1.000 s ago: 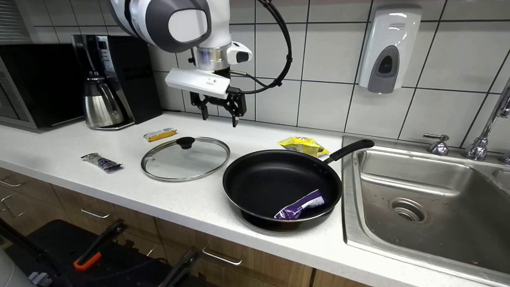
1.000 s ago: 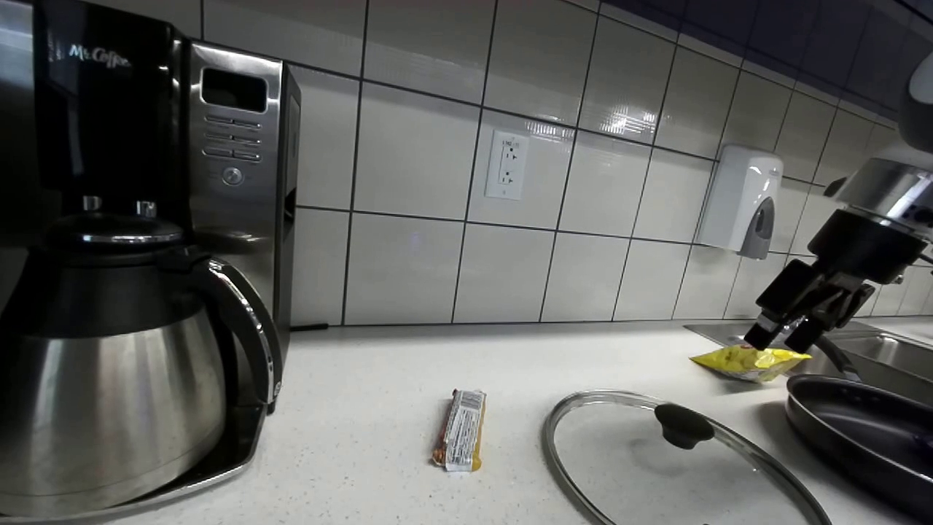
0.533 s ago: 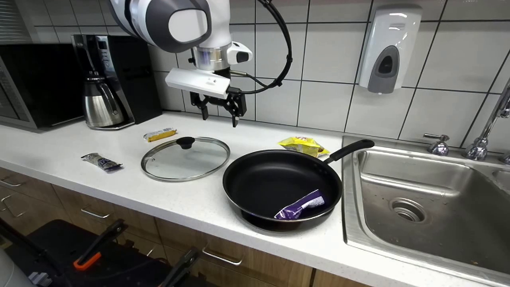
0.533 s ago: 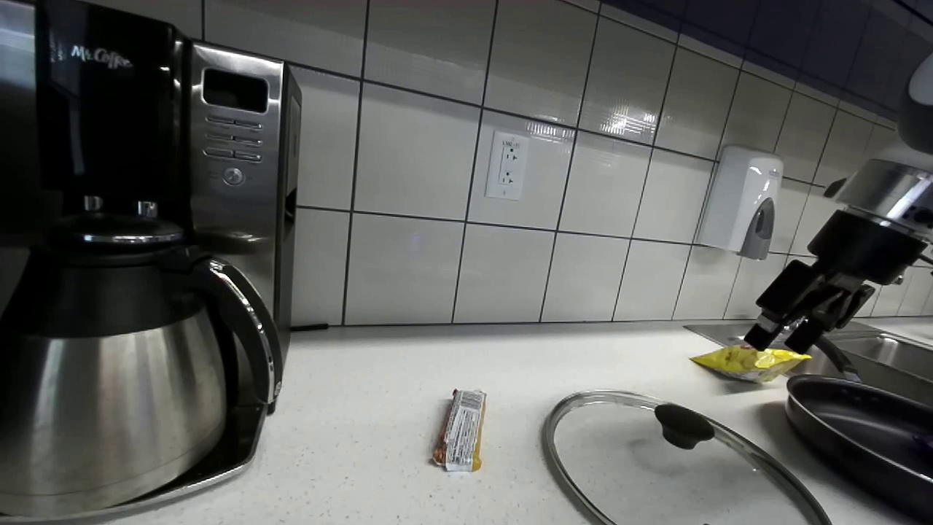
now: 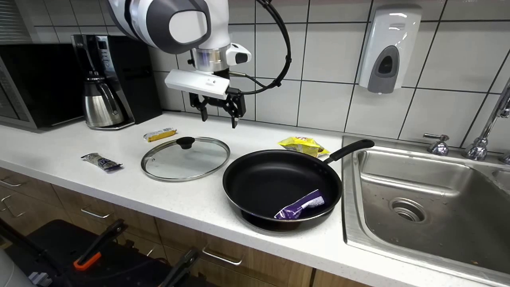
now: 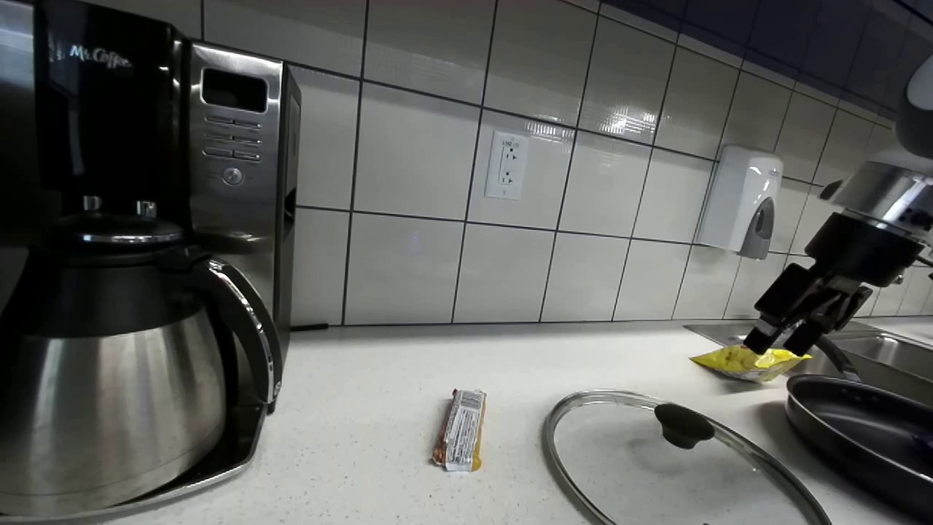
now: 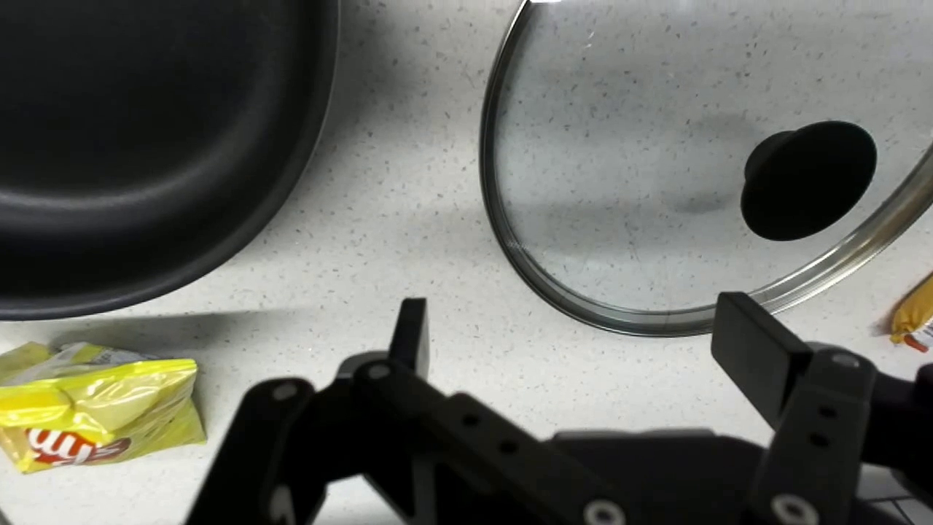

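My gripper (image 5: 219, 122) is open and empty above the counter. It also shows in an exterior view (image 6: 777, 348) and in the wrist view (image 7: 572, 328). Nearest below is a glass lid (image 5: 191, 161) with a metal rim and a black knob (image 7: 809, 182). A black frying pan (image 5: 263, 179) stands beside the lid, with a purple packet (image 5: 301, 206) inside. A yellow chip bag (image 7: 102, 408) lies behind the pan by its handle (image 5: 352, 149). A yellow-wrapped bar (image 6: 461, 430) and a dark blue and clear packet (image 5: 101, 161) lie past the lid.
A steel sink (image 5: 352, 223) with a faucet (image 5: 478, 147) adjoins the pan. A coffee maker (image 5: 129, 79) with a steel carafe (image 6: 109, 408) and a microwave (image 5: 44, 79) stand at the far end. A soap dispenser (image 5: 390, 48) hangs on the tiled wall.
My arm and gripper have shifted down very slightly. The objects on the counter have not moved, and the gripper stays open.
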Controlling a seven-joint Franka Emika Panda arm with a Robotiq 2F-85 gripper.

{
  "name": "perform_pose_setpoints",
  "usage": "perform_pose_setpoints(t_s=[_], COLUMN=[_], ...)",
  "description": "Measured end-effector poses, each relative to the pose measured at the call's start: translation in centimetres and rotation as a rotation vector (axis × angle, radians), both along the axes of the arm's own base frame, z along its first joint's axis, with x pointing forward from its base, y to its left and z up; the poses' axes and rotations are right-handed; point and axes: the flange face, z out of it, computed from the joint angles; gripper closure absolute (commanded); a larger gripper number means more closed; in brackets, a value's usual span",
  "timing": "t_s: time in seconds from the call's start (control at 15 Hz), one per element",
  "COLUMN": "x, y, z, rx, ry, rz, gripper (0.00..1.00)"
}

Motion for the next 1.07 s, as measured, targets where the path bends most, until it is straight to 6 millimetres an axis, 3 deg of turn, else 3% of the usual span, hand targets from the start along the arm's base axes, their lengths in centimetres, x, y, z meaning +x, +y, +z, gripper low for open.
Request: perform_pose_setpoints(t_s=[0.2, 0.53, 1.07], x=[0.8, 3.8, 8.3], y=[1.5, 4.8, 12.2], z=[-0.3, -0.2, -0.8], rx=[-0.023, -0.044, -0.043], ry=[0.01, -0.007, -0.037], rz=[0.025, 0.111, 0.28], gripper=[0.0, 0.0, 0.0])
